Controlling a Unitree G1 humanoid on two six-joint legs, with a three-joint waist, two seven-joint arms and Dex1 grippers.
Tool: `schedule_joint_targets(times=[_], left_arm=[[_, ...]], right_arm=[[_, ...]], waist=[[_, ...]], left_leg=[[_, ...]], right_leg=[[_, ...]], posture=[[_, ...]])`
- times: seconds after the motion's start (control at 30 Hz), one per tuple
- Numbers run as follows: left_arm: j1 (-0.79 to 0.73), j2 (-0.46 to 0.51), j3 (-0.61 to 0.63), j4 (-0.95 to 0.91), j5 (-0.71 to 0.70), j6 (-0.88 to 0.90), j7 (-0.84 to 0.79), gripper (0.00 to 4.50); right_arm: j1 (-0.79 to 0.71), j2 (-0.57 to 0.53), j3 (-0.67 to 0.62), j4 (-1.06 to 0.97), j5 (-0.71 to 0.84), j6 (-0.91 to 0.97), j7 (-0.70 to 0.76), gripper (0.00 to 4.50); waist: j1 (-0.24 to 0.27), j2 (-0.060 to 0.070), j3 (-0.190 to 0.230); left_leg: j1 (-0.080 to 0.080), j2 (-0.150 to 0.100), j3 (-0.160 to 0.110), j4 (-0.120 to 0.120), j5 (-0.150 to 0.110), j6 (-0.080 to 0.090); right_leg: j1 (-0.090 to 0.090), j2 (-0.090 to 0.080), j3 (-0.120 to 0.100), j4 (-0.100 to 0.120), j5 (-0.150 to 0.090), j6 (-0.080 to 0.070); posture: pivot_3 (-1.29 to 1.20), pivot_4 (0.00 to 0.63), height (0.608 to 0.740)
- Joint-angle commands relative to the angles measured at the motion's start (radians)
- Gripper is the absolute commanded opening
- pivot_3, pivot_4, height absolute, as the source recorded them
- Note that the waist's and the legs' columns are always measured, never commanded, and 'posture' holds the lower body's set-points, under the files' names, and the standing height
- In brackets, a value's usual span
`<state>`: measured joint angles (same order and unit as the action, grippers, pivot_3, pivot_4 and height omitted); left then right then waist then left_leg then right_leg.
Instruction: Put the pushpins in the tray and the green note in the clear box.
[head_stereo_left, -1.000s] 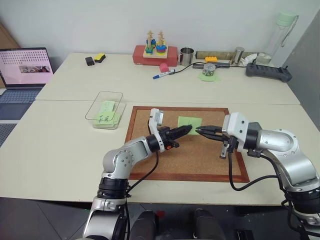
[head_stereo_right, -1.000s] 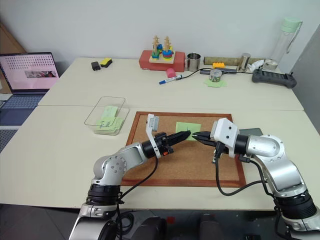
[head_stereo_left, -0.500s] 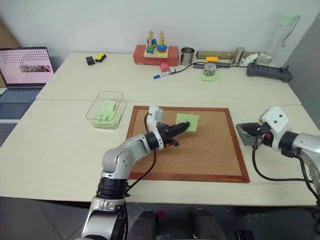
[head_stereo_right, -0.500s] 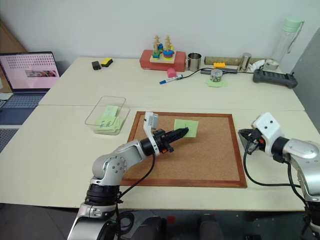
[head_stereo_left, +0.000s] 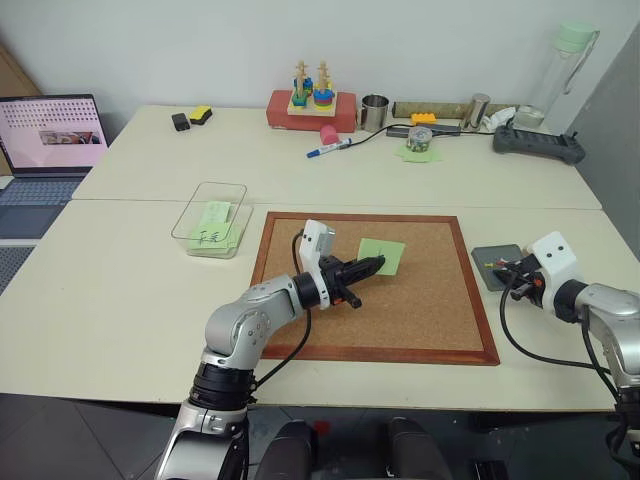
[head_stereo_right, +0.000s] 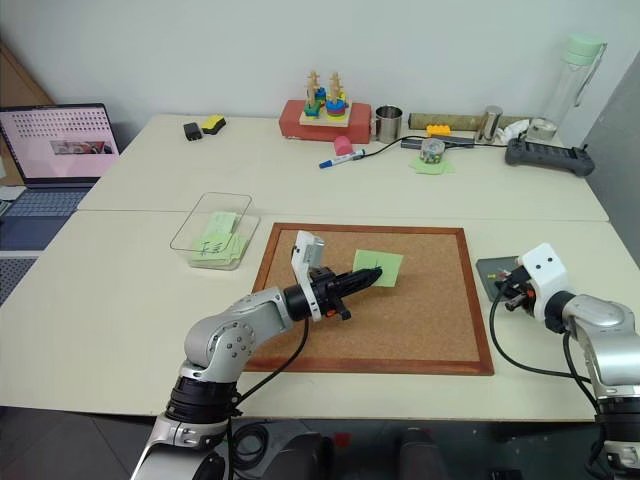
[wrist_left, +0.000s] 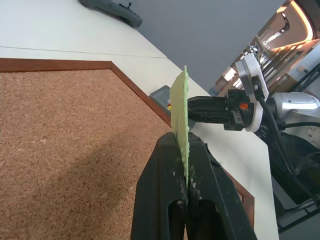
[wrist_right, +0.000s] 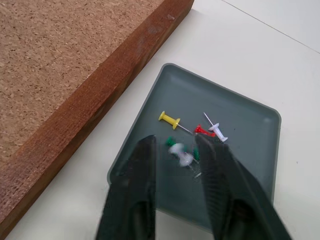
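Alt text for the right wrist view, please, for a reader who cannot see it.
The right gripper, fingers apart, hovers over the dark-grey tray, where yellow, red, white and green pushpins lie loose. The tray sits on the pale table beside the corkboard's wooden frame.

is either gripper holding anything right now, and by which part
The left gripper is shut on the green note, pinching its near edge. The right gripper is open over the tray and holds nothing.
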<state>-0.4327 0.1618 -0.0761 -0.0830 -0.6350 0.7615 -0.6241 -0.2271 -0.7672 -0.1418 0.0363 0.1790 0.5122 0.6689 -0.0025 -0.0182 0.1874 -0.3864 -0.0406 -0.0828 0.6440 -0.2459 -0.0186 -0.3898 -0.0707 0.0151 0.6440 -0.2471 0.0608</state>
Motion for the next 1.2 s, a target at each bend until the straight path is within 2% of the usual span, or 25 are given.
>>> schedule_joint_targets(times=[0.03, 0.13, 0.3, 0.47, 0.63, 0.77, 0.87, 1.0, 1.2], left_arm=[[-0.003, 0.004, 0.002, -0.046, -0.001, -0.017, -0.008, 0.0], [-0.005, 0.004, 0.003, -0.047, -0.002, -0.018, -0.007, 0.0], [-0.016, 0.014, 0.018, -0.058, -0.005, -0.022, -0.005, 0.0], [-0.013, 0.065, 0.085, -0.135, -0.021, -0.021, 0.026, 0.0], [0.006, 0.131, 0.231, -0.226, -0.03, -0.023, 0.128, 0.0], [0.008, 0.195, 0.346, -0.231, 0.061, -0.091, 0.246, 0.0], [-0.019, 0.268, 0.42, -0.164, 0.18, -0.167, 0.359, 0.0], [-0.04, 0.352, 0.416, -0.038, 0.286, -0.234, 0.384, 0.0], [-0.082, 0.356, 0.397, 0.092, 0.319, -0.257, 0.379, 0.0]], right_arm=[[-0.018, -0.004, -0.017, -0.02, 0.004, -0.004, -0.002, 2.16], [-0.021, -0.008, -0.022, -0.022, 0.006, -0.011, 0.002, 2.71], [-0.033, -0.038, -0.041, -0.091, 0.051, -0.02, 0.069, 2.71], [-0.061, -0.085, -0.019, -0.222, 0.119, -0.075, 0.212, 2.71], [-0.163, -0.069, 0.023, -0.368, 0.254, -0.029, 0.313, 2.71], [-0.277, -0.025, 0.065, -0.396, 0.308, 0.017, 0.308, 2.71], [-0.331, 0.0, 0.105, -0.371, 0.305, 0.016, 0.318, 2.71], [-0.356, 0.022, 0.144, -0.333, 0.29, -0.002, 0.333, 2.71], [-0.365, 0.045, 0.167, -0.329, 0.29, -0.003, 0.34, 2.71]], waist=[[0.0, 0.0, 0.0], [0.0, 0.0, 0.0], [0.0, 0.0, 0.0], [-0.003, 0.0, 0.0], [-0.008, 0.0, 0.001], [-0.004, -0.001, 0.001], [0.001, -0.003, 0.002], [0.005, -0.003, 0.002], [0.007, -0.003, 0.002]], left_leg=[[0.0, 0.0, 0.0, 0.0, 0.0, 0.0], [0.0, 0.0, 0.0, 0.0, 0.0, 0.0], [0.0, 0.0, 0.0, 0.0, 0.0, 0.0], [0.0, 0.0, 0.0, 0.0, 0.0, 0.0], [0.0, 0.002, -0.002, 0.0, 0.0, 0.0], [0.001, 0.001, -0.005, 0.0, 0.0, 0.0], [0.0, 0.001, -0.006, 0.0, 0.0, 0.0], [-0.001, 0.0, -0.007, -0.001, 0.0, 0.0], [-0.004, 0.0, -0.008, 0.0, 0.0, 0.0]], right_leg=[[0.0, 0.0, 0.0, 0.0, 0.0, 0.0], [0.0, 0.0, 0.0, 0.0, 0.0, 0.0], [0.0, 0.0, 0.0, 0.0, 0.0, 0.0], [0.0, 0.0, 0.0, 0.0, 0.0, 0.0], [0.0, 0.001, 0.0, 0.0, -0.002, 0.004], [0.0, 0.001, 0.0, 0.0, -0.002, 0.004], [0.0, 0.001, -0.001, -0.001, 0.0, 0.0], [0.0, 0.0, -0.002, -0.001, 0.0, 0.0], [-0.003, -0.001, -0.003, 0.0, 0.0, 0.0]], posture=[[0.0, 0.15, 0.74], [0.0, 0.15, 0.74], [0.0, 0.15, 0.74], [0.0, 0.15, 0.74], [0.0, 0.15, 0.74], [0.0, 0.15, 0.74], [0.0, 0.15, 0.74], [0.0, 0.15, 0.74], [0.0, 0.15, 0.74]])
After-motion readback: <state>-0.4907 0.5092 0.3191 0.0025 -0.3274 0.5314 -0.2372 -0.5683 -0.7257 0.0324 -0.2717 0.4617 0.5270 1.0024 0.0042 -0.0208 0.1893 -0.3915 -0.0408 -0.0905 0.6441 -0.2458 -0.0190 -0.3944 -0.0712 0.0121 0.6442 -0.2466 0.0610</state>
